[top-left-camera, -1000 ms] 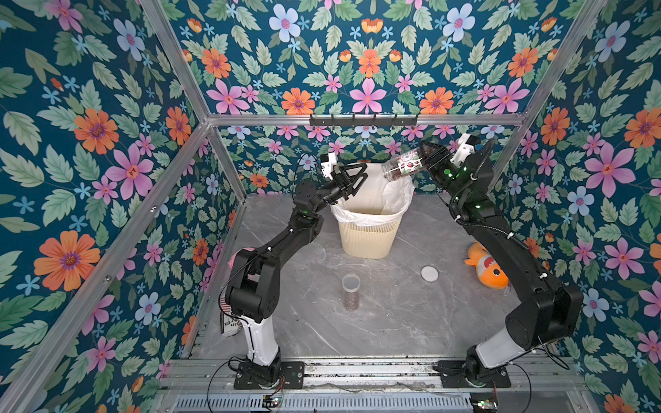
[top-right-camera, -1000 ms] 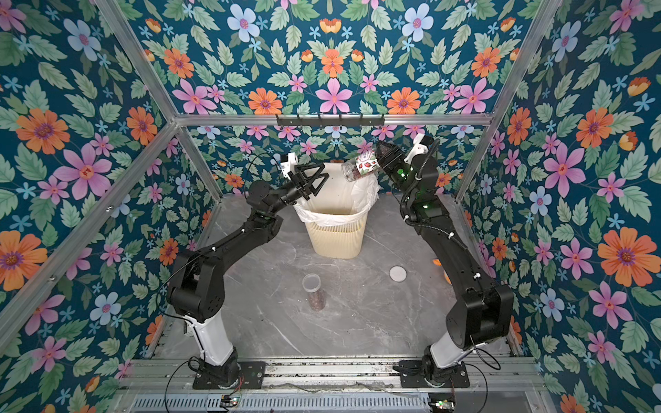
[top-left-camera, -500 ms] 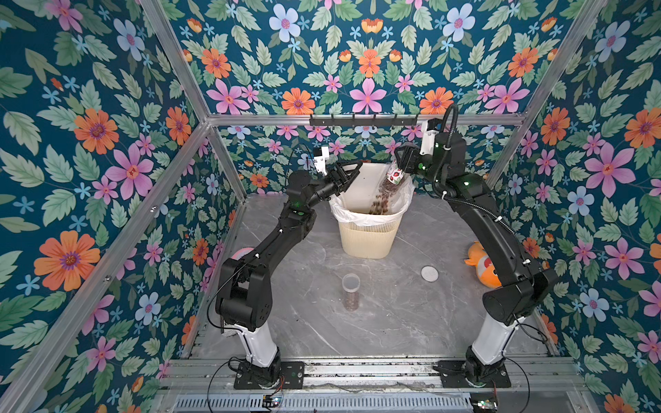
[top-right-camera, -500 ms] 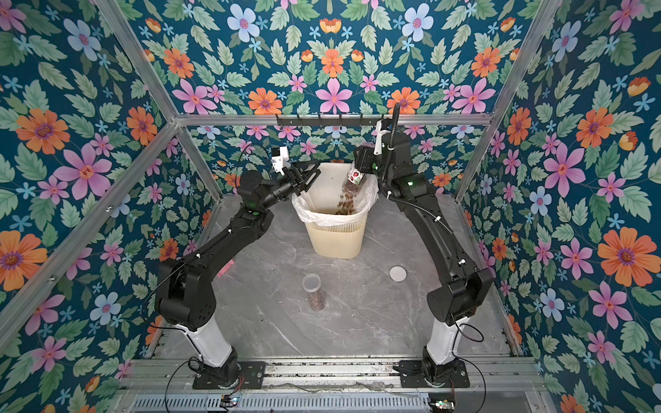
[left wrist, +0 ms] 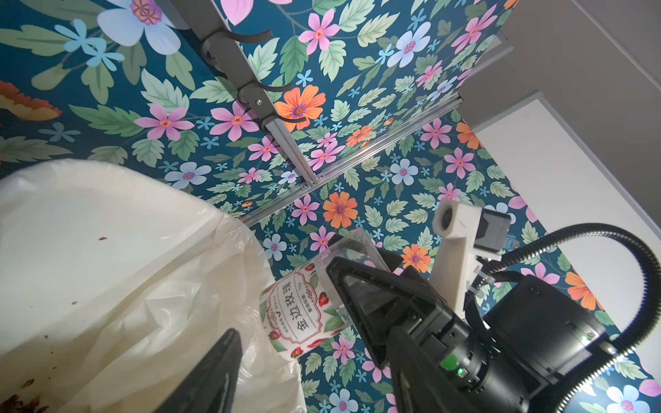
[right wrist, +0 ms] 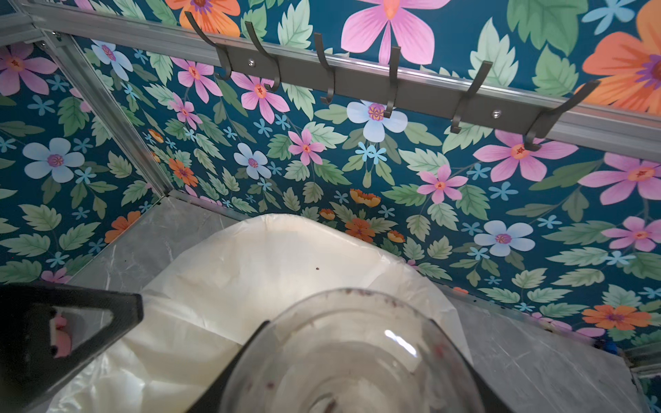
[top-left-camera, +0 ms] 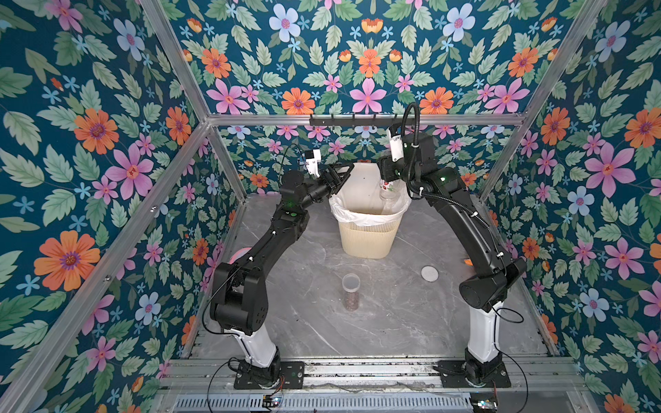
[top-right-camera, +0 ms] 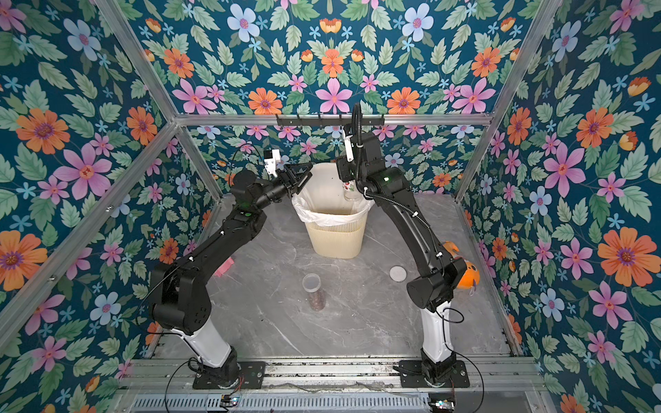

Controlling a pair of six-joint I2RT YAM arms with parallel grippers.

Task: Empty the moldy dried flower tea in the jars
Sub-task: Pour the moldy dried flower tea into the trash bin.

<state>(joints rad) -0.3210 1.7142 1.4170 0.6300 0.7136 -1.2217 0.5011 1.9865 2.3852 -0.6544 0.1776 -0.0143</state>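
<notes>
The right claw clamps the wide jar near upright, mouth down into the lined bin, the left claw gaping empty by its rim, the narrow jar upright on the table, well apart.

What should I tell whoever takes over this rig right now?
Left gripper: open, at the rim of the bin, holding nothing visible.
Right gripper: shut on the wide jar, tipped mouth-down over the bin.
Done: the wide jar looks nearly empty, only crumbs clinging; dried flower tea lies in the bin. The white lid lies on the table.
Left to do: set the wide jar down, then empty the narrow jar, which stands upright on the table in front of the bin with tea in its bottom.
</notes>
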